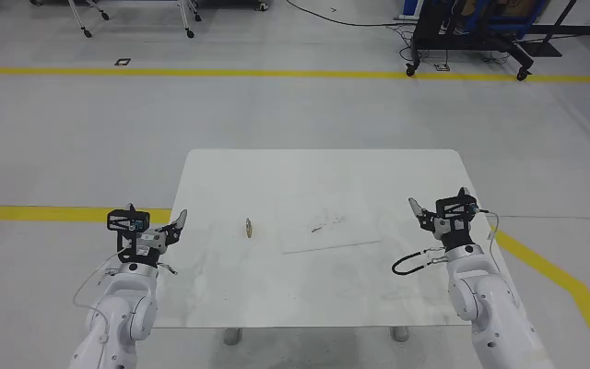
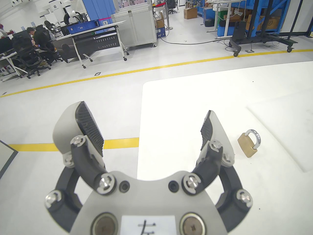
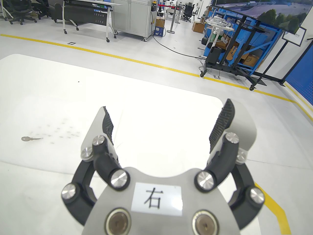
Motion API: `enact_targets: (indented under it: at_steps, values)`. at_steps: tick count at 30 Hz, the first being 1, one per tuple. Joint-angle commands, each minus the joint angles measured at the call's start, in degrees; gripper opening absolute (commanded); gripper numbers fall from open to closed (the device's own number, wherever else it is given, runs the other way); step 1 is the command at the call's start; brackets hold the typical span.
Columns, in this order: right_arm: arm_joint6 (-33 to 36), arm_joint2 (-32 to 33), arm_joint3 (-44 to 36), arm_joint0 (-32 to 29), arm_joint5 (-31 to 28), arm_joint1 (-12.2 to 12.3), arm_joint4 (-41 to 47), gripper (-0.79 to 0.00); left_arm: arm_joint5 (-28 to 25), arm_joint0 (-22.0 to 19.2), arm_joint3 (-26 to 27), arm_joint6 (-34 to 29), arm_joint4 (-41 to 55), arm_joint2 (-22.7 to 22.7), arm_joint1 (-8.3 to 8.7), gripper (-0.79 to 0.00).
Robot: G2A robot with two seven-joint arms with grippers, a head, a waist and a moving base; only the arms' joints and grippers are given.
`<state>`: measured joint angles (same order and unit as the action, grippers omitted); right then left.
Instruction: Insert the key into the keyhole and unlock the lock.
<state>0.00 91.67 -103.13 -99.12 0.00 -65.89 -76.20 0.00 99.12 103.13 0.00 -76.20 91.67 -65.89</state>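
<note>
Nothing done yet! We hold the left jaws and right jaws wide and empty at either edge of the surface [image 1: 277,175]. The lock [image 2: 249,143] lies left of centre, the key [image 3: 30,138] apart to its right. Pickup, insertion and turning are all ahead.

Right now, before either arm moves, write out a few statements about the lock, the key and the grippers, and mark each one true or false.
1. The brass padlock lies on the white table, touched by no gripper. True.
2. The key is already in the padlock's keyhole. False: it lies on the table, apart from the padlock.
3. The left gripper is shut on the key. False: it is open and empty.
4. The right gripper is open and empty. True.
5. The padlock lies nearer the right gripper than the left. False: it lies nearer the left gripper.
</note>
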Motion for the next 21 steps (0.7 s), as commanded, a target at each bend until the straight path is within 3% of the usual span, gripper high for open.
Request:
enact_targets:
  at_steps: [1,8,12,15,21]
  values:
    - [0.0,0.0,0.0,0.0,0.0,0.0,0.0,-0.001,0.0,0.0,0.0,0.0,0.0,0.0,0.0,0.0]
    - [0.0,0.0,0.0,0.0,0.0,0.0,0.0,0.0,0.0,0.0,0.0,0.0,0.0,0.0,0.0,-0.001]
    - [5.1,-5.1,-0.1,3.9,-1.2,-0.3,-4.7,0.0,0.0,0.0,0.0,0.0,0.0,0.0,0.0,0.0]
    - [10.4,-8.6,1.0,7.2,-3.8,-0.7,-1.5,0.0,0.0,0.0,0.0,0.0,0.0,0.0,0.0,0.0]
    - [10.4,-8.6,1.0,7.2,-3.8,-0.7,-1.5,0.0,0.0,0.0,0.0,0.0,0.0,0.0,0.0,0.0]
